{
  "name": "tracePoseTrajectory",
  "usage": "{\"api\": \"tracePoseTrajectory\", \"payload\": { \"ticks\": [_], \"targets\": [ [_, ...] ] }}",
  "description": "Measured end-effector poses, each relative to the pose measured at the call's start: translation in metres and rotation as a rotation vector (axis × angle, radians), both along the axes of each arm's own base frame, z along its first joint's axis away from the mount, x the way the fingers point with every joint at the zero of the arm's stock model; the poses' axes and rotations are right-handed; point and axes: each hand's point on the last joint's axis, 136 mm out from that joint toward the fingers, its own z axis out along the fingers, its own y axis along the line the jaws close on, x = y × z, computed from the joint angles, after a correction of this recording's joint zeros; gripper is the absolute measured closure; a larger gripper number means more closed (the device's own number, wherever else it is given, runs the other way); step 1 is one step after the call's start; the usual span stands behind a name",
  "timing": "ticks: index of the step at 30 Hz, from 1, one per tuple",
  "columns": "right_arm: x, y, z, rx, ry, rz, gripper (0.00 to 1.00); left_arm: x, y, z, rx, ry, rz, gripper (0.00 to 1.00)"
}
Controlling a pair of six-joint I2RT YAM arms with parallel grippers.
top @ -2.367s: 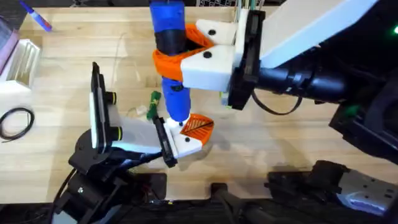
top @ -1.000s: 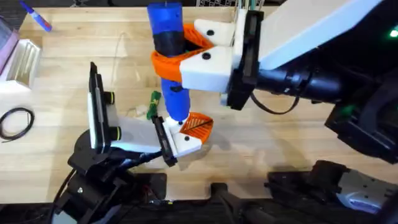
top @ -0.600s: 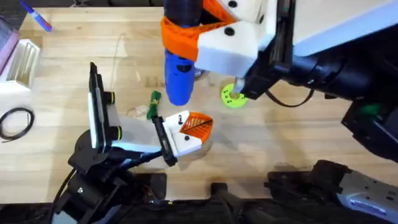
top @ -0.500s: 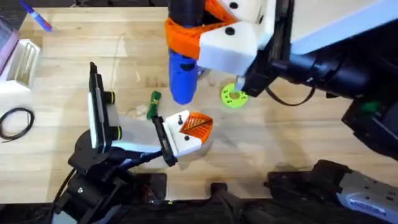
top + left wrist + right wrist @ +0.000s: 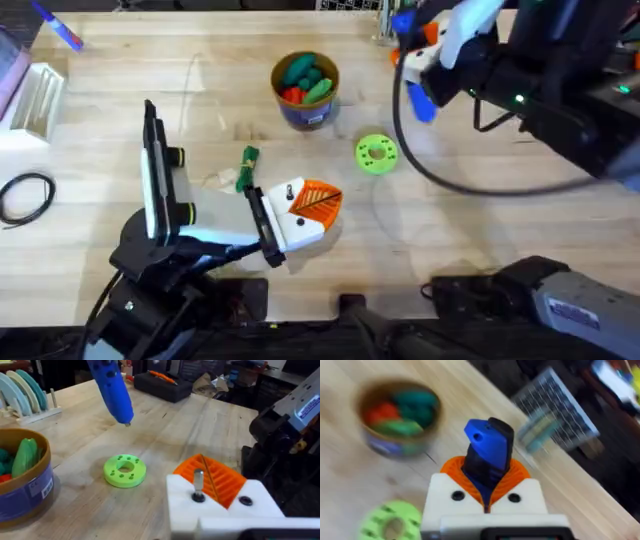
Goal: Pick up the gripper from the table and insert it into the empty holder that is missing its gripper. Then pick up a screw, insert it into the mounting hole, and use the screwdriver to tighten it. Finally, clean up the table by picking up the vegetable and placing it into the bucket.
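Nearest the arm bases, the left gripper (image 5: 300, 215) lies low over the table at centre-left, its white holder (image 5: 220, 510) carrying the orange gripper (image 5: 212, 479) wedge with a screw (image 5: 198, 485) standing upright in the mounting hole; whether its fingers are spread or pressed together cannot be told. Just beyond it to the left, the dark green vegetable (image 5: 245, 170) lies on the wood, beside the left arm's black link. To the right sits a lime-green disc (image 5: 376, 154) with holes, well clear of both. Farther back, the bucket (image 5: 306, 112) holds green and red toy pieces. At the far right, the right gripper (image 5: 487, 494) pinches the blue screwdriver (image 5: 489, 452), lifted above the table, its tip hanging beyond the disc. A dish rack (image 5: 30, 95) stands at the back edge, right of the bucket.
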Motion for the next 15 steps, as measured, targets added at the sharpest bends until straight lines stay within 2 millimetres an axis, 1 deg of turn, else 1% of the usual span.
{"api": "tracePoseTrajectory", "payload": {
  "ticks": [3,5,6,8,12,15],
  "targets": [
    [0.022,-0.042,-0.041,-0.201,0.055,-0.085,0.979,0.000,0.000,0.000,0.000,0.000,0.000,0.991],
    [0.029,-0.062,-0.068,-0.337,0.099,-0.094,0.979,0.000,0.000,0.000,0.000,0.000,0.000,0.991],
    [0.031,-0.067,-0.079,-0.394,0.119,-0.083,0.979,0.000,0.000,0.000,0.000,0.000,0.000,0.991],
    [0.029,-0.073,-0.104,-0.513,0.167,-0.029,0.979,0.000,0.000,0.000,0.000,0.000,0.000,0.991],
    [0.020,-0.076,-0.150,-0.695,0.267,0.116,0.979,0.000,0.000,0.000,0.000,0.000,0.000,0.991],
    [0.010,-0.080,-0.173,-0.783,0.335,0.195,0.979,0.000,0.000,0.000,0.000,0.000,0.000,0.991]
  ]
}}
